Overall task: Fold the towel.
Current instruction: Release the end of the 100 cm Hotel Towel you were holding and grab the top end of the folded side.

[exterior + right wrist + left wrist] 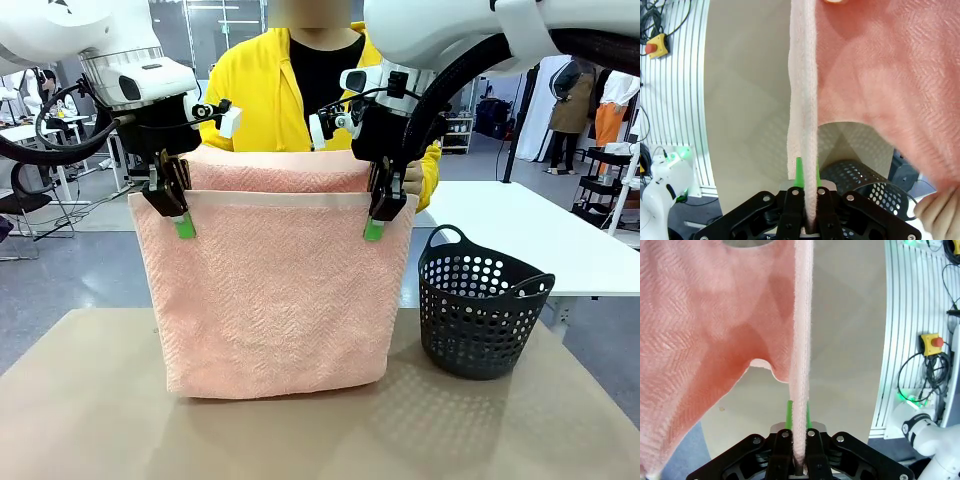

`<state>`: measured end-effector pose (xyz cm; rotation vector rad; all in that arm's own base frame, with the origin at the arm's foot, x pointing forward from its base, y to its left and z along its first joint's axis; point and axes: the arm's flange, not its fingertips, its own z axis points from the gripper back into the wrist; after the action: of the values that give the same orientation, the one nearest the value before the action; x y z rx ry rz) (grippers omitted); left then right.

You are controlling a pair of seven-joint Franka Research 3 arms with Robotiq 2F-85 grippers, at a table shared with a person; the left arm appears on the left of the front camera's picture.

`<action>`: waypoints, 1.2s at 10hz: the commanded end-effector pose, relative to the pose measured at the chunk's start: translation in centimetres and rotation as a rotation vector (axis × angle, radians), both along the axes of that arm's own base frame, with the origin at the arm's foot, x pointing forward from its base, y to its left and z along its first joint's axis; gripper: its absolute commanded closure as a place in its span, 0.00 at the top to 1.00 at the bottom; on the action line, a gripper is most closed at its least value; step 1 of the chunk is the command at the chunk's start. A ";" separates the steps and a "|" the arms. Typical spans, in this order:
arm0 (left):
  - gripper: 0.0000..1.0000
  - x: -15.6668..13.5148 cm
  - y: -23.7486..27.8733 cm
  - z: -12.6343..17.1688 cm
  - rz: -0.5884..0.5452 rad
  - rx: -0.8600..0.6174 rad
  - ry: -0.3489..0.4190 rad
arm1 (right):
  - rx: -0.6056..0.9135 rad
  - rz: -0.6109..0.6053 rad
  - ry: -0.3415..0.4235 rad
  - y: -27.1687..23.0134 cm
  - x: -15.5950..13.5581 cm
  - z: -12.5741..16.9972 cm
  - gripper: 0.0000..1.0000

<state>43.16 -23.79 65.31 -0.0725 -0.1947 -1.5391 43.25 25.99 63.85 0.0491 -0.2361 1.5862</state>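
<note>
Table (90,420): tan top across the bottom of the front view, closest to you. The towel's lower edge comes right down to it, but you can't tell if it's resting there or just brushing.
Towel (275,290): pink terry, hanging like a curtain mid-frame, with its top hem pulled level between your two grippers. A second layer pokes up behind that hem, toward the person (270,80).
Left gripper (184,225): upper left. The fingers are clamped tight on the top hem near that corner, with only cloth between them.
Right gripper (374,228): upper middle-right, same deal, pinched closed on the hem by the other corner.
Person's hand (413,180): just behind your right gripper, looks like it's on the back layer.
Basket (480,310): dark, lower right, standing on the table beside the towel, not touching it.
Handling: my guess is soft, light and floppy, with zero stiffness, and the terry won't slip much. It'll sag in the middle if you bring the grippers together. The thick hem near the corners is the spot to hold.
</note>
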 end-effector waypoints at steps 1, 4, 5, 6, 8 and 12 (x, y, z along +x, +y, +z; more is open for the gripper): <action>0.00 0.2 -0.1 0.3 -0.005 -0.002 -0.006 | -0.010 0.000 -0.002 -0.1 0.0 0.0 0.00; 0.00 0.2 -0.1 0.3 -0.005 -0.002 -0.006 | -0.010 0.000 -0.002 -0.1 0.0 0.0 0.00; 0.00 0.2 -0.1 0.3 -0.005 -0.002 -0.006 | -0.010 0.000 -0.002 -0.1 0.0 0.0 0.00; 0.00 0.2 -0.1 0.3 -0.005 -0.002 -0.006 | -0.010 0.000 -0.002 -0.1 0.0 0.0 0.00; 0.00 0.2 -0.1 0.3 -0.005 -0.002 -0.006 | -0.010 0.000 -0.002 -0.1 0.0 0.0 0.00; 0.00 0.2 -0.1 0.3 -0.005 -0.002 -0.006 | -0.010 0.000 -0.002 -0.1 0.0 0.0 0.00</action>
<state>43.15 -23.80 65.32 -0.0724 -0.1949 -1.5393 43.25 25.99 63.85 0.0490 -0.2361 1.5861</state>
